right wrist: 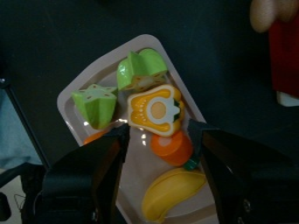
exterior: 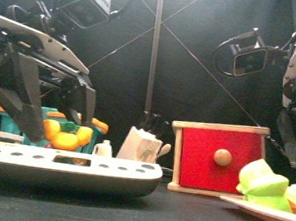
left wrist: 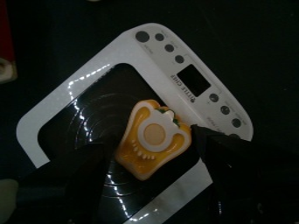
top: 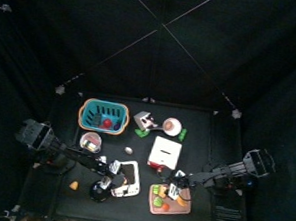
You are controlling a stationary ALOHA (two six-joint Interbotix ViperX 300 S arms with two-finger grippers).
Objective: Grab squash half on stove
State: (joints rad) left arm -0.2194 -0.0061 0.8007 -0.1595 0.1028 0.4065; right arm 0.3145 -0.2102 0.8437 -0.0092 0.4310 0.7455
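Two black arms reach in from opposite sides in the overhead view, the left arm (top: 55, 152) entering from the lower left of the frame and the right arm (top: 231, 174) from the lower right. In the front view the left tool (exterior: 45, 96) hangs at the left of the frame with its jaws spread apart and pointing down. The right tool (right wrist: 158, 179) shows both jaws parted, rising from the bottom of its wrist view.
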